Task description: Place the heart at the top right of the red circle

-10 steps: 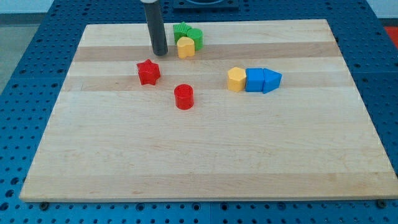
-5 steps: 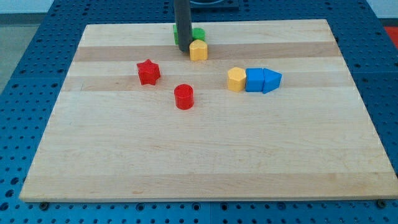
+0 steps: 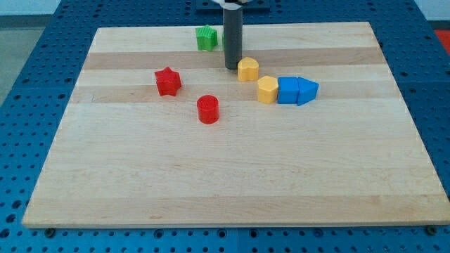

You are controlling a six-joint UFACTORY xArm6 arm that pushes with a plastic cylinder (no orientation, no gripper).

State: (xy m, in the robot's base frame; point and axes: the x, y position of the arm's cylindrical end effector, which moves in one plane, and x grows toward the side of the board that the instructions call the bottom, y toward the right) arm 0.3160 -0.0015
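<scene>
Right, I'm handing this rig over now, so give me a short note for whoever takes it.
My tip sits just at the view's left of the yellow heart, about touching it. The heart lies up and to the view's right of the red circle, with a clear gap. Done: heart is on the correct side. Left: judge whether it needs nudging closer to the circle.

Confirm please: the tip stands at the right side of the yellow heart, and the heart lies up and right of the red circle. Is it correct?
Not fully. In the camera view my tip stands at the view's left side of the yellow heart, not the right. The heart does lie up and right of the red circle.
</scene>
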